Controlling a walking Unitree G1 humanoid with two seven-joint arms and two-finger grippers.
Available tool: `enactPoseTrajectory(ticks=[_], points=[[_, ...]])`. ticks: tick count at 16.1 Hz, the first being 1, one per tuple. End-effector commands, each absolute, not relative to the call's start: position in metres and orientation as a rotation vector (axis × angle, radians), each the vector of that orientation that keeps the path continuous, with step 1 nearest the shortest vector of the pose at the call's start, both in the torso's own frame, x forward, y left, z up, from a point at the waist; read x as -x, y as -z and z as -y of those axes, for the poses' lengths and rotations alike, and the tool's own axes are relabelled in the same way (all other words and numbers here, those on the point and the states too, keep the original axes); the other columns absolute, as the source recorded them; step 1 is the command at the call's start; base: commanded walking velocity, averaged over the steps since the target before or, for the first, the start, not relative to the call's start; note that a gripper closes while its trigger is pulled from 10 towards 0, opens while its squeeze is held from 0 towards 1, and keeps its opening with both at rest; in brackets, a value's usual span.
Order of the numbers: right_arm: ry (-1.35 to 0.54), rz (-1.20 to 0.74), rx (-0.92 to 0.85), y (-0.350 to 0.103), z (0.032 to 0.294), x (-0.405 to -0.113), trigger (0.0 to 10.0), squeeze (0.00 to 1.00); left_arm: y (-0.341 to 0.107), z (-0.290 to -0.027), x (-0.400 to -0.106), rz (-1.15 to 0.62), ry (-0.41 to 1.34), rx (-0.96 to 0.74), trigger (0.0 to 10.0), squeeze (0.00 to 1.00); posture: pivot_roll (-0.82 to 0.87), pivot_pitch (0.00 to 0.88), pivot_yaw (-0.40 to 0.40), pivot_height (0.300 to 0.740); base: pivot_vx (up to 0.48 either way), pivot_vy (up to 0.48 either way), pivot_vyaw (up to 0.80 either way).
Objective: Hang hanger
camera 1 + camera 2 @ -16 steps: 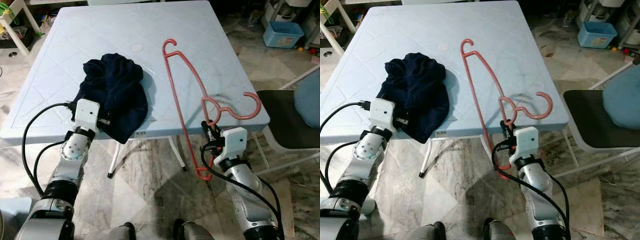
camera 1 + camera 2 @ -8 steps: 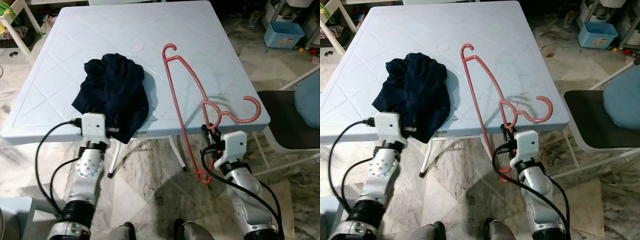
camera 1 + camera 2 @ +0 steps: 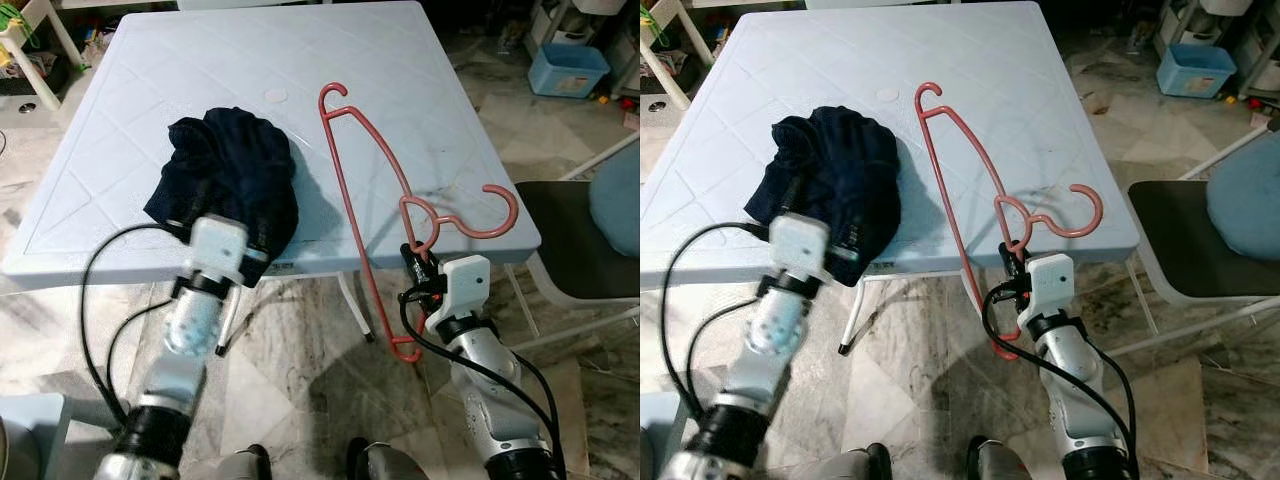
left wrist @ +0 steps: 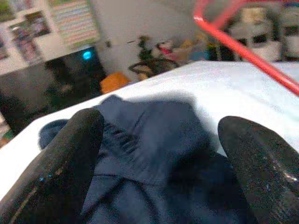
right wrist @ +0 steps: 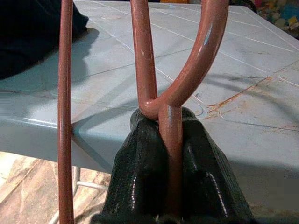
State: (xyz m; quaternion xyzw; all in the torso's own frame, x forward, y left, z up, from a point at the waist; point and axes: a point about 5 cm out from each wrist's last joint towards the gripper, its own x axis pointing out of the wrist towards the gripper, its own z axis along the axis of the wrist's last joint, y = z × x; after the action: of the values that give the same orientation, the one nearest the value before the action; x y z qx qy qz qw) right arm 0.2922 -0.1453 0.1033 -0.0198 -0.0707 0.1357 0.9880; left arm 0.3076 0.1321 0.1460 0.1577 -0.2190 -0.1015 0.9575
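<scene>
A red plastic hanger [image 3: 352, 170] lies partly on the pale blue table [image 3: 250, 60], its lower end hanging past the front edge. My right gripper [image 3: 412, 257] is shut on the hanger's neck [image 5: 170, 123] at that edge, just below the curved hook [image 3: 490, 215]. A dark navy garment [image 3: 235, 175] lies crumpled on the table's front left. My left gripper [image 4: 159, 154] is open at the front edge, both black fingers [image 4: 56, 163] spread wide before the garment's [image 4: 145, 140] near side.
A dark chair [image 3: 575, 235] with a blue cushion stands right of the table. A blue bin [image 3: 566, 68] sits on the marble floor at the back right. A white rack [image 3: 25, 50] stands at the far left.
My left arm has risen a little and swung right, its gripper now at the garment's near edge. The right gripper still holds the hanger, barely moved.
</scene>
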Motion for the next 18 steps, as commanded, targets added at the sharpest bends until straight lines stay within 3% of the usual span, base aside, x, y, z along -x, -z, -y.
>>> enactPoseTrajectory(ticks=[1,3,5,10,11,12,18], points=[[-0.247,0.101,0.043,-0.093,0.149,-0.288,10.0,0.00,-0.142,-0.126,-0.300,0.462,0.266,-0.371,10.0,1.00,-0.03,0.175,0.012,0.740,0.000,0.000,0.00],[-0.238,0.101,0.042,-0.093,0.150,-0.288,10.0,0.00,-0.138,-0.122,-0.296,0.448,0.292,-0.375,10.0,1.00,-0.03,0.174,0.017,0.740,0.000,0.000,0.00],[-0.232,0.104,0.044,-0.094,0.152,-0.288,10.0,0.00,-0.128,-0.134,-0.303,0.332,0.195,-0.233,10.0,1.00,-0.04,0.169,0.019,0.740,0.000,0.000,0.00],[-0.225,0.105,0.052,-0.094,0.155,-0.287,10.0,0.00,-0.123,-0.148,-0.292,0.290,0.137,-0.241,10.0,1.00,-0.04,0.173,0.017,0.740,0.000,0.000,0.00],[-0.223,0.105,0.052,-0.094,0.155,-0.287,10.0,0.00,-0.123,-0.147,-0.289,0.282,0.146,-0.231,10.0,0.81,-0.03,0.177,0.014,0.740,0.000,0.000,0.00],[-0.222,0.102,0.053,-0.093,0.156,-0.286,10.0,0.00,-0.121,-0.147,-0.288,0.269,0.140,-0.230,10.0,0.00,-0.03,0.177,0.012,0.740,0.000,0.000,0.00],[-0.152,0.129,0.082,-0.100,0.161,-0.291,10.0,0.00,-0.126,-0.130,-0.303,0.216,0.145,-0.176,10.0,0.00,-0.04,0.159,0.010,0.740,0.000,0.000,0.00]])
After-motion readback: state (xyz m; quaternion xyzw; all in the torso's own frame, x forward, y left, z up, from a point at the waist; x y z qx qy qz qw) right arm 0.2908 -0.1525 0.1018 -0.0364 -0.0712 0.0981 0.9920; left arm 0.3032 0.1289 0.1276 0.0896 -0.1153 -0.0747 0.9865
